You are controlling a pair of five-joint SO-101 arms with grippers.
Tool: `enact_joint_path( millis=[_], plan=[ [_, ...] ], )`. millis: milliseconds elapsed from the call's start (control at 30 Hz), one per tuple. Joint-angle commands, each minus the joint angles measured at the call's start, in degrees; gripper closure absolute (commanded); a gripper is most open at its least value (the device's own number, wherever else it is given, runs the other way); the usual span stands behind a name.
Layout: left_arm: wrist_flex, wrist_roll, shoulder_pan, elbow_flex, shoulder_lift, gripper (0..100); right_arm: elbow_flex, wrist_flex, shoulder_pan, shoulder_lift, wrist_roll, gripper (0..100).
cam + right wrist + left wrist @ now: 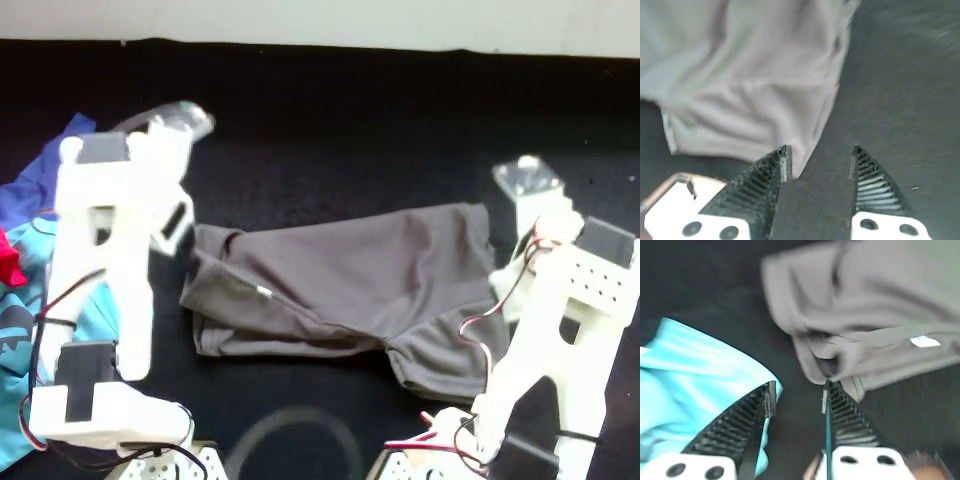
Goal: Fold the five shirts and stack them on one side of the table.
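Gaping apart, left tool [798,386] and right tool [821,150] sit at opposite edges of gray shirt [350,275].

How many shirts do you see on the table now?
4: gray shirt mid-table; blue shirt, turquoise shirt and red shirt piled at the left edge. Another may be hidden.

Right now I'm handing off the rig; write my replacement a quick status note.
Left gripper: open, empty, at the grey shirt's bunched edge, cyan shirt beside it.
Right gripper: open, empty, over the grey shirt's opposite edge.
Done: grey shirt partly doubled over, rumpled, mid-table.
Left: finish that fold; cyan shirt, blue shirt and red shirt lie heaped, unfolded, by the left arm. No stack yet.
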Motion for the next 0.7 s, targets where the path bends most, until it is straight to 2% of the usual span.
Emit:
enact_joint_path(
  millis=[0, 167, 367, 667],
  plan=[
    [-1.7, 1.1, 0.9, -4.4, 0.1, 85, -5.9, -4.4, -5.1, -0.9, -5.9, 82.9],
    [-7.0, 5.2, 2.9, -6.5, 11.0, 99, -5.5, -12.5, -12.4, 5.7, -12.3, 99.6],
    [-8.8, 11.0, 6.0, -17.8, 27.4, 99, -6.8, -22.2, -15.7, 23.0, -17.6, 98.1],
    [-3.3, 12.4, 5.4, -31.9, 43.0, 99, -16.6, -23.2, -16.0, 42.1, -18.0, 99.1]
  ],
)
